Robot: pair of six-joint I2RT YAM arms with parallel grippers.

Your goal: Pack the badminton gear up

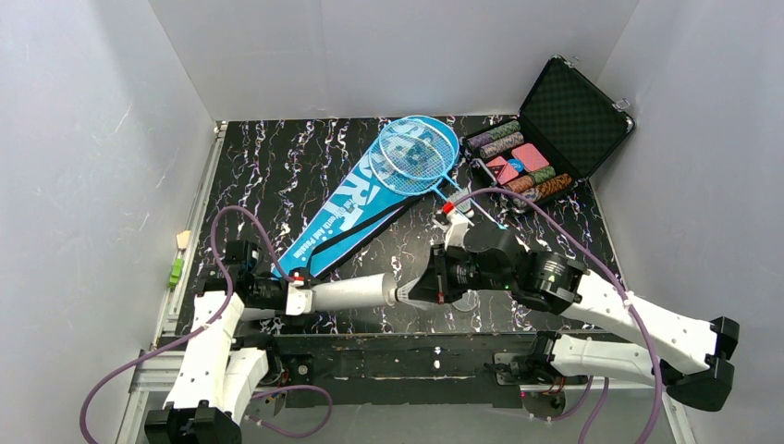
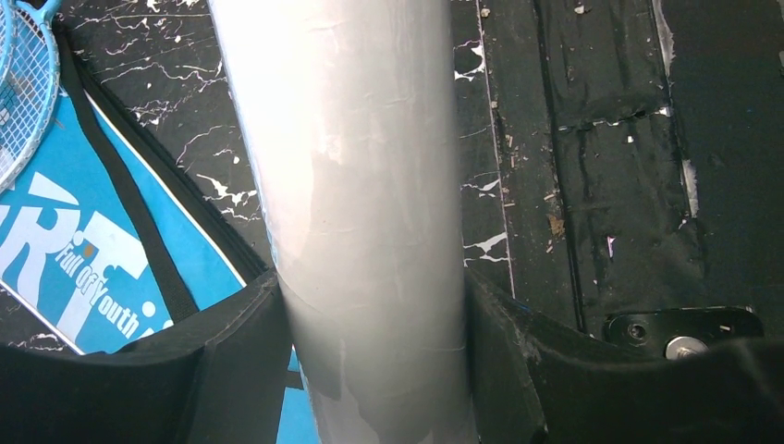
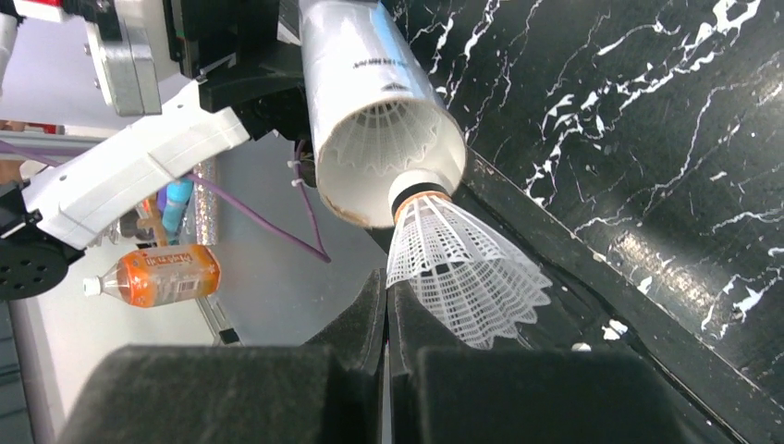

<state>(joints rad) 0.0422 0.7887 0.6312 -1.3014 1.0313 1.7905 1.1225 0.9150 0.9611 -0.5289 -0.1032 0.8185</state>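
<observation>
Step in hand: loading a shuttlecock (image 3: 458, 277) into the tube (image 3: 370, 74), low over the counter's (image 1: 277, 166) near edge.

The left gripper (image 1: 294, 298) clamps the tube level; the right gripper (image 3: 385, 305), pressed together, appears to pinch the skirt's rim, with the cork at the tube mouth. The next move calls for a straight push along the tube's axis, then release. Another shuttlecock (image 3: 384, 139) already sits inside, but how many lie behind it cannot be told. The rackets (image 1: 416, 153) lie on the bag (image 1: 356, 208) at the far side — handles hidden by the right arm, bag opening not discernible.
</observation>
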